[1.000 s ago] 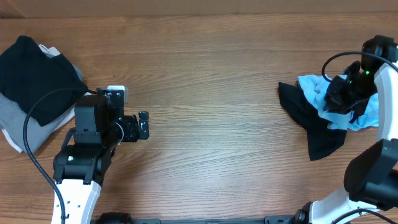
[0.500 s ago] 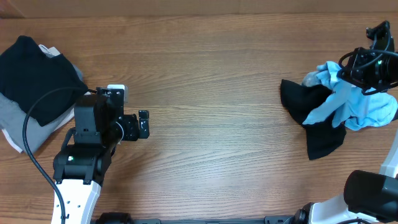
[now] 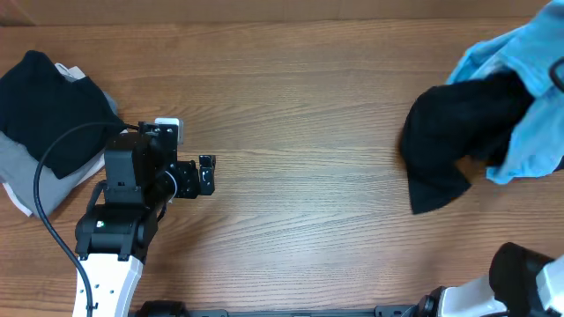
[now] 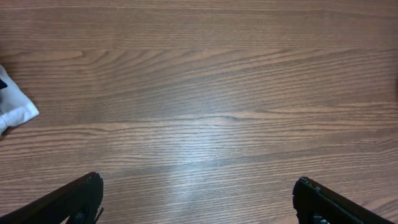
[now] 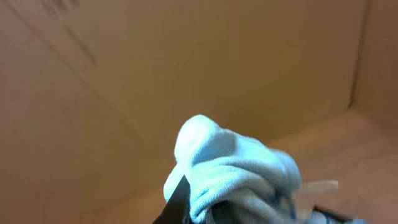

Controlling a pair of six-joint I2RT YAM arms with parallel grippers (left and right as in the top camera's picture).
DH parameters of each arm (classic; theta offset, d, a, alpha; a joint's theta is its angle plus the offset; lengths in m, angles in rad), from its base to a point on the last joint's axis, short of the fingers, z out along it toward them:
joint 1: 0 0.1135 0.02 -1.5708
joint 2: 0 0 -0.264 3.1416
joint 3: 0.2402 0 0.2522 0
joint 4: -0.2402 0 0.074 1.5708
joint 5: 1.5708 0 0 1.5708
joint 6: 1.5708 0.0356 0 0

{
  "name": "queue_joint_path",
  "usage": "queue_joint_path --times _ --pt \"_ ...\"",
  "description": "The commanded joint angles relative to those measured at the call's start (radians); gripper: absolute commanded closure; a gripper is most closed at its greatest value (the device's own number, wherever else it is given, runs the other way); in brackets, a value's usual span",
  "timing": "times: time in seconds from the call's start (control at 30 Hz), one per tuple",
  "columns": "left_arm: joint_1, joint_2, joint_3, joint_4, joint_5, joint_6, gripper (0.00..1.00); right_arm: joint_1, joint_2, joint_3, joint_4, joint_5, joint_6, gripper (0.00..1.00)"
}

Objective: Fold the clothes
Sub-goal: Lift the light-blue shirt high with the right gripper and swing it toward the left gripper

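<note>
The clothes lie in two groups. At the right, a light blue T-shirt [image 3: 522, 70] hangs lifted toward the camera, and a black garment [image 3: 451, 132] clings to it and trails down to the table. My right gripper [image 5: 239, 211] is shut on a bunched fold of the light blue T-shirt [image 5: 230, 155]; in the overhead view it is out of frame. At the far left sits a pile: a black garment [image 3: 48, 106] on grey [image 3: 19, 169] and white ones. My left gripper [image 3: 208, 174] hovers open over bare wood, its fingertips [image 4: 87, 193] wide apart, holding nothing.
The wooden table [image 3: 300, 114] stretches between the two groups. A white cloth corner [image 4: 15, 112] shows at the left edge of the left wrist view. A brown cardboard wall [image 5: 124, 74] fills the right wrist view behind the shirt.
My right gripper rose and moved right, out of the overhead view, lifting the blue T-shirt; the black garment came up with it. The left arm stayed still.
</note>
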Motion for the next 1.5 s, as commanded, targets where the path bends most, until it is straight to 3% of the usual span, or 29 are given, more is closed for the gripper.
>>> queue_joint_path --times 0.0,0.13,0.2,0.43,0.6,0.87,1.0,1.23,1.47 --pt "-0.007 0.001 0.024 0.006 0.016 -0.010 0.00 0.002 -0.016 0.072 0.035 0.026 -0.029 0.96" --pt "-0.007 0.001 0.024 0.005 0.016 -0.010 0.00 0.002 -0.009 0.068 0.054 -0.115 -0.076 0.96" --pt "-0.007 0.001 0.024 0.005 0.016 -0.010 0.00 0.013 -0.009 0.068 0.060 -0.289 -0.181 0.96" --pt "-0.007 0.001 0.024 0.008 0.017 -0.011 0.00 0.083 0.010 0.068 0.024 -0.806 -0.280 0.96" --pt "-0.007 0.001 0.024 0.012 0.021 -0.011 0.00 0.259 0.072 0.068 -0.039 -0.761 -0.282 0.96" --pt "-0.007 0.001 0.024 0.012 0.031 -0.010 0.00 0.625 0.267 0.068 -0.066 -0.567 -0.332 0.96" --pt "-0.007 0.001 0.024 0.011 0.031 -0.010 0.00 0.735 0.363 0.068 -0.129 -0.412 -0.339 0.96" --pt "-0.007 0.001 0.024 0.012 0.040 -0.011 0.00 0.791 0.437 0.068 -0.216 -0.341 -0.380 0.96" --pt "-0.007 0.017 0.024 0.043 0.210 -0.037 0.00 0.806 0.437 0.032 -0.237 -0.343 -0.379 0.95"
